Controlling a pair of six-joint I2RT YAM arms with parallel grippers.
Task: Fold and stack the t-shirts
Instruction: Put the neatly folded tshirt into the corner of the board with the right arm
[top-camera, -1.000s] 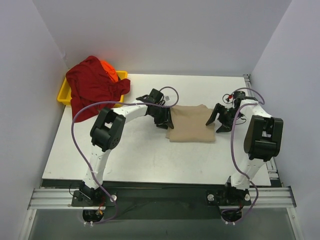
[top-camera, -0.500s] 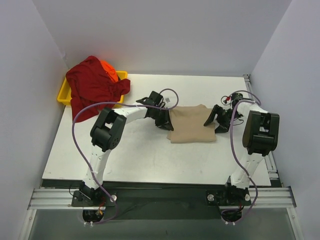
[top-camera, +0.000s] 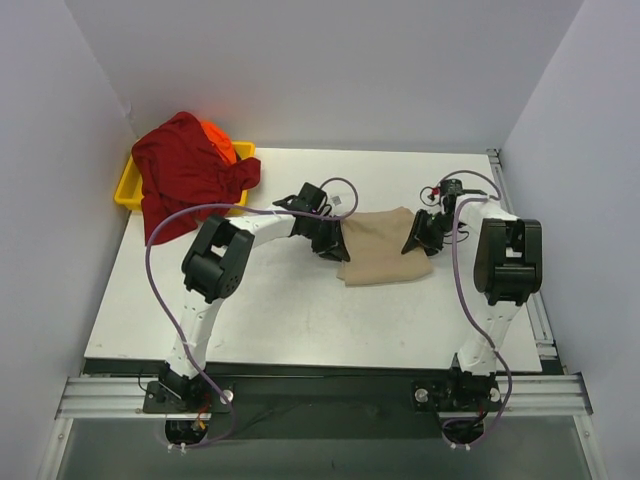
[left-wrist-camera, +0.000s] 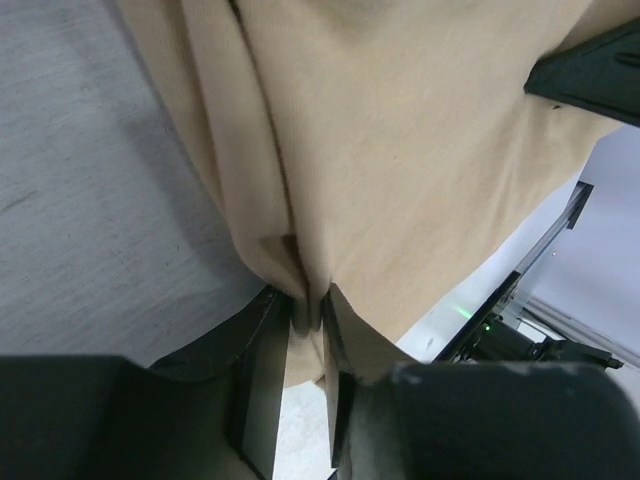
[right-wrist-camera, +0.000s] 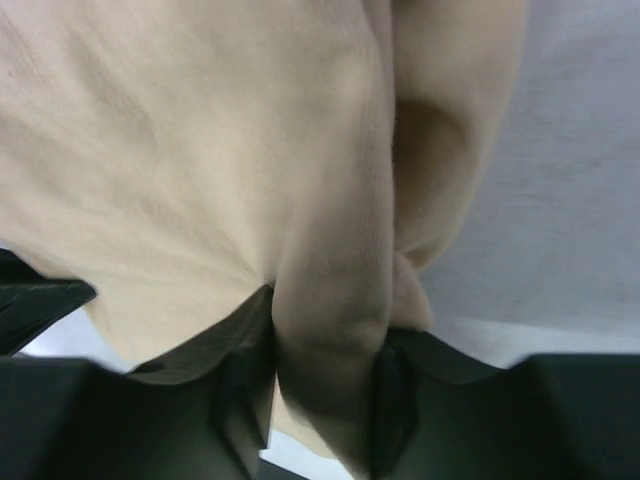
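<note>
Closing, the right hand (top-camera: 416, 241) clamps one end of the tan shirt (top-camera: 382, 262), the left hand (top-camera: 337, 247) the other, likely for folding.

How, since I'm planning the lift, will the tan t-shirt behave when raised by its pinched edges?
Probably floppy: the tan t-shirt bunches into creases where the left gripper pinches it. It will likely sag between that and the right gripper. Seems light too: it is thin cloth.
</note>
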